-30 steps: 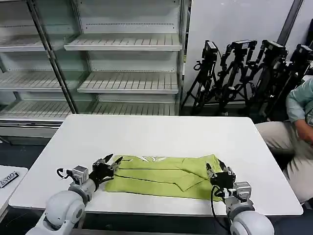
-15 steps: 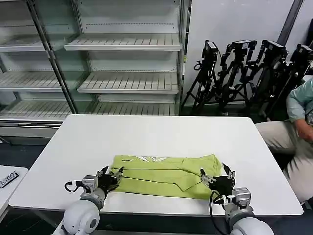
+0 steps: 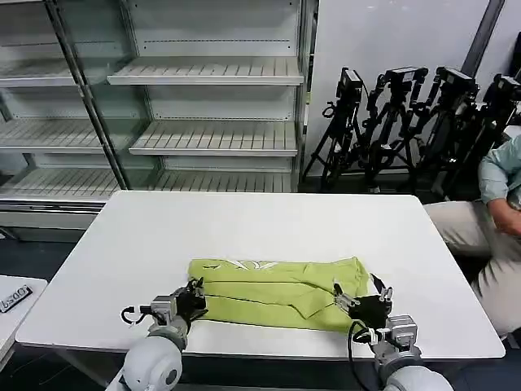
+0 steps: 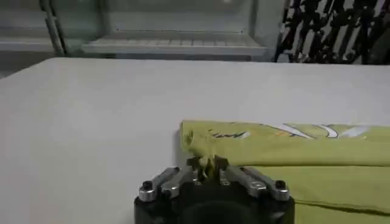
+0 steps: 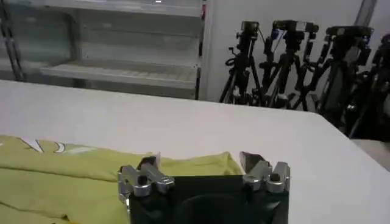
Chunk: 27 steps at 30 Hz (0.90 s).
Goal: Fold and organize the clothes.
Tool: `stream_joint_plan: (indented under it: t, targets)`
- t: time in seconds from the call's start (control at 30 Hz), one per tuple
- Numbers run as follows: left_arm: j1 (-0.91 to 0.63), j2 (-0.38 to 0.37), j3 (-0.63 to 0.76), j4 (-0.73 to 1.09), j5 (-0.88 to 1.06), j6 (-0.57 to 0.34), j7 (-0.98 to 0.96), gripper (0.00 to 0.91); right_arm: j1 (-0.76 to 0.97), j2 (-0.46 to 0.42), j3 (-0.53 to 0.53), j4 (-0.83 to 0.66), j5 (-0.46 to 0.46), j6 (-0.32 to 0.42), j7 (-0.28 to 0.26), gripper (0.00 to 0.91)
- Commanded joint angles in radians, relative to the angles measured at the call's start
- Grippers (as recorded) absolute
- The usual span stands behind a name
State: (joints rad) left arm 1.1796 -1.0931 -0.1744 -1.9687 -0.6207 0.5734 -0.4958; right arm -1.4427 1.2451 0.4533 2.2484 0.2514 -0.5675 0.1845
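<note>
We see the lime yellow-green short-sleeved shirt of plain soft fabric (image 3: 277,292) lying flat as a long band on the white rectangular table (image 3: 260,228), near the table's front edge and between the two arms; the left wrist view shows its end with the collar region (image 4: 286,152), the right wrist view its other end (image 5: 91,170).

Left gripper (image 3: 194,297): at the middle of the shirt's left edge. In the left wrist view its fingertips (image 4: 206,164) stand drawn together with a small tuck of green cloth between them, so we read it as pinched on the hem.

Right gripper (image 3: 358,300): at the shirt's right near corner. In the right wrist view its fingers (image 5: 253,164) stand well apart over the cloth edge (image 5: 201,163), gripping nothing.

Handling, as we judge it: the garment is light, limp and layered. It will drape and sag between two holds, and a pinch may catch only the top layer. It is neither fragile nor slippery, though it could drag across the smooth table. We would take it at the two near corners, through all layers, and lift both ends evenly so that the fold line stays straight.

Behind the table stand metal shelving (image 3: 203,73) and black tripods (image 3: 407,122).
</note>
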Motion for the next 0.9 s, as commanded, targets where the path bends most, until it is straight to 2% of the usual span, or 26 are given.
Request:
stream_joint_plan:
  t: [0.03,0.2,0.4,0.47,0.63,0.7,0.77,0.9]
  targets:
    - [0.009,0.025,-0.024,0.003,0.233,0.003,0.043,0.000,-0.003,0.000,0.011,-0.003,-0.004,-0.001,-0.001,0.907]
    - [0.068,0.157,-0.256,-0.074,0.262,0.004,0.092,0.000,-0.007,-0.010,0.023,0.008,-0.004,0.000,-0.004,0.907]
    - [0.078,0.240,-0.435,-0.063,0.264,0.003,0.174,0.010,-0.016,-0.013,0.030,0.019,-0.004,0.002,-0.005,0.907]
    - [0.072,0.252,-0.448,-0.082,0.253,0.002,0.207,0.010,-0.025,-0.020,0.044,0.023,-0.004,0.003,-0.007,0.907]
    - [0.045,0.188,-0.313,-0.252,0.176,0.005,0.217,0.010,-0.015,-0.027,0.052,0.027,-0.002,-0.002,-0.005,0.907]
    - [0.042,0.149,-0.199,-0.317,0.168,0.005,0.213,0.000,-0.010,-0.030,0.052,0.025,-0.002,-0.005,-0.004,0.907]
    - [0.030,0.121,-0.091,-0.336,0.186,0.003,0.213,0.010,-0.008,-0.030,0.053,0.022,-0.001,-0.006,-0.003,0.907]
    - [0.001,0.052,0.040,-0.337,0.234,0.003,0.226,0.010,-0.011,-0.027,0.054,0.018,-0.003,-0.006,-0.002,0.907]
